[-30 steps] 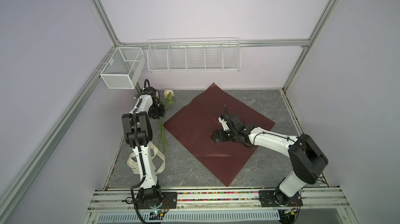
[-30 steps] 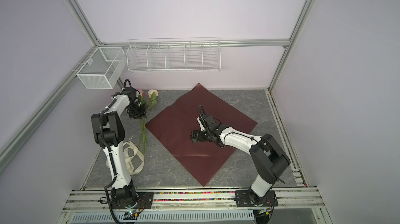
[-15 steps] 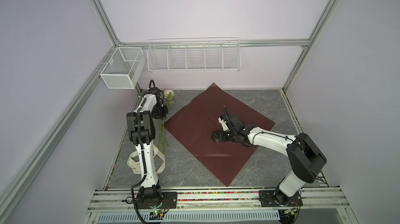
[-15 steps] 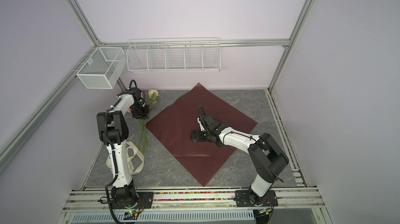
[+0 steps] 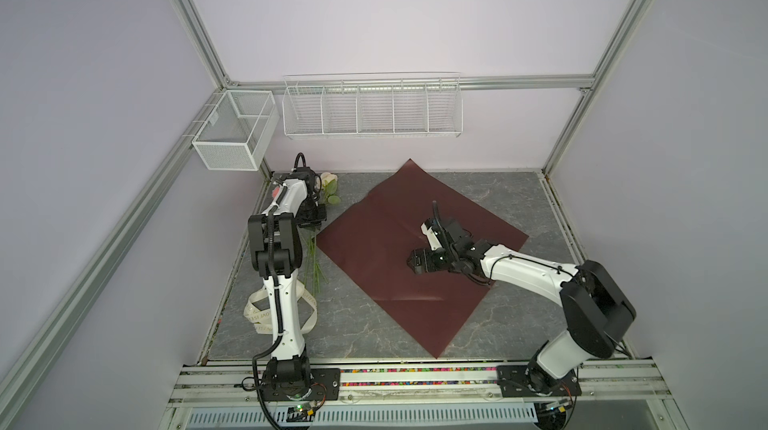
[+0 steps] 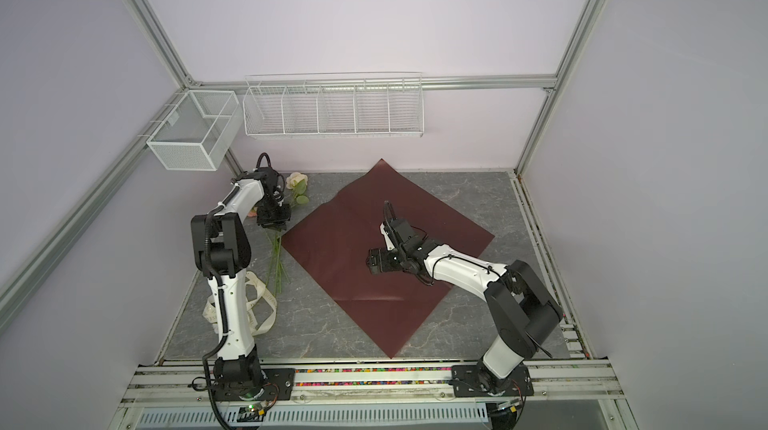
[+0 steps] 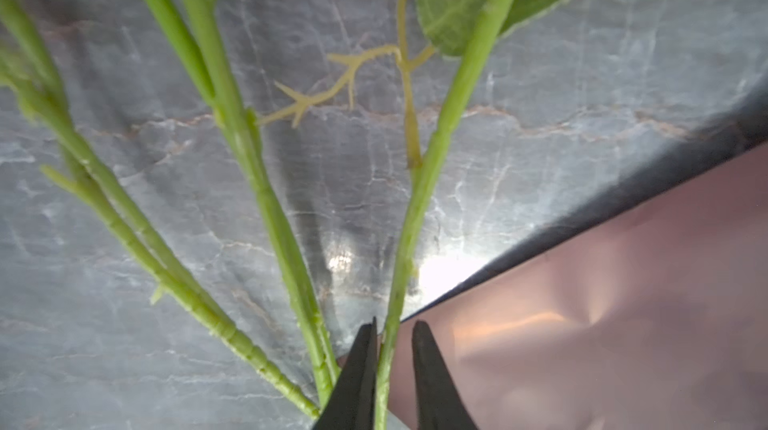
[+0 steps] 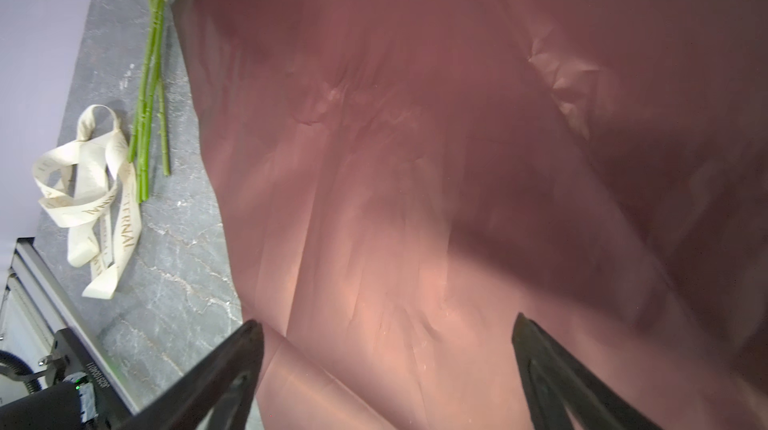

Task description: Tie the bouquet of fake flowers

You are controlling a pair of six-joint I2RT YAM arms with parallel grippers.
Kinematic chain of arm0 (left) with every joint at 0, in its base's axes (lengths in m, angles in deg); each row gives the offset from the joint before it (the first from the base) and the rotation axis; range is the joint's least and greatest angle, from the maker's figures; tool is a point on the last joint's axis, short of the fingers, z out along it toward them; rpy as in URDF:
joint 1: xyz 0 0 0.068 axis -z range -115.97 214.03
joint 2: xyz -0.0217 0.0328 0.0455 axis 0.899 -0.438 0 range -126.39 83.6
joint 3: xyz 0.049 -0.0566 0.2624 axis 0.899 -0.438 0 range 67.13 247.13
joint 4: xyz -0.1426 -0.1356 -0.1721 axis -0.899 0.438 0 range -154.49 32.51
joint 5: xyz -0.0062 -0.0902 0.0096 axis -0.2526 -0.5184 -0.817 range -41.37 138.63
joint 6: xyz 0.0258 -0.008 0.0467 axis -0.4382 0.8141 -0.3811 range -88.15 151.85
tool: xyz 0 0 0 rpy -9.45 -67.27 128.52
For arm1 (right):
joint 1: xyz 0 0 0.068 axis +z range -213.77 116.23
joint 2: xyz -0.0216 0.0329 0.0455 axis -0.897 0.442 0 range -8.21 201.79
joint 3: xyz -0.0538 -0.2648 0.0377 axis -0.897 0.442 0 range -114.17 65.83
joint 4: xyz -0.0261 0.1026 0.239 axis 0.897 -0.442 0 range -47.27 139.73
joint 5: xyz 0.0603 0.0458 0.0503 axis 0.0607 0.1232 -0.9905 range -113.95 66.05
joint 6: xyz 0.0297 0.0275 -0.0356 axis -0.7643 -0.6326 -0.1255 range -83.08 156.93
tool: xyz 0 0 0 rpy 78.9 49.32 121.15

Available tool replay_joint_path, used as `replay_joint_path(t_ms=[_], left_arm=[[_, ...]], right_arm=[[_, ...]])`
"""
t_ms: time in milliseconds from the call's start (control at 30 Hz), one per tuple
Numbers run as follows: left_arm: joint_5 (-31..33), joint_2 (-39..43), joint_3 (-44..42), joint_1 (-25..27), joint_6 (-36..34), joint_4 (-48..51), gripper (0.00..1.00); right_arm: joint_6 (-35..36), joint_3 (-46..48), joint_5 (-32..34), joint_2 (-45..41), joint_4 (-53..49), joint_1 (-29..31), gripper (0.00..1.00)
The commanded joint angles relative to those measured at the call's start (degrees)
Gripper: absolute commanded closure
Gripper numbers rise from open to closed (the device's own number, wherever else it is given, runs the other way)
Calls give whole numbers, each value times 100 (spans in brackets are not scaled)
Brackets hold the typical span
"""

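Note:
The bouquet of fake flowers (image 5: 328, 179) (image 6: 296, 179) lies at the table's far left. A cream rose and leaves show, and its thin green stems (image 5: 316, 268) (image 8: 149, 75) run toward the front. My left gripper (image 5: 311, 220) (image 6: 272, 220) is down over the stems beside the dark-red paper (image 5: 374, 220) (image 6: 345, 220). In the left wrist view my left gripper (image 7: 395, 324) is nearly closed around one stem (image 7: 419, 208), which touches one finger, with a thin gap to the other. My right gripper (image 5: 412, 262) (image 6: 372, 262) (image 8: 386, 324) hovers wide open over the paper's middle, holding nothing.
A cream printed ribbon (image 5: 257, 316) (image 6: 262, 303) (image 8: 91, 183) lies loose by the left arm's base, near the stem ends. Two white wire baskets (image 5: 372, 106) (image 5: 235, 129) hang on the back and left walls. The paper's corner (image 7: 582, 303) lies just beside the stems.
My left arm has shifted only slightly, and its jaws have narrowed around a stem. The right arm has barely moved and stays wide open.

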Motion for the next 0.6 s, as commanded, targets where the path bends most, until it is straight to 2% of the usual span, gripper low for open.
replay_joint_path(t_ms=[0, 233, 567], left_arm=[[250, -157, 192, -16, -186, 378, 83], [278, -138, 167, -10, -278, 369, 85], [157, -262, 301, -16, -357, 436, 85]], right_arm=[[89, 173, 97, -351, -204, 36, 4], [191, 284, 299, -712, -506, 34, 3], [-72, 496, 475, -1394, -778, 41, 2]])
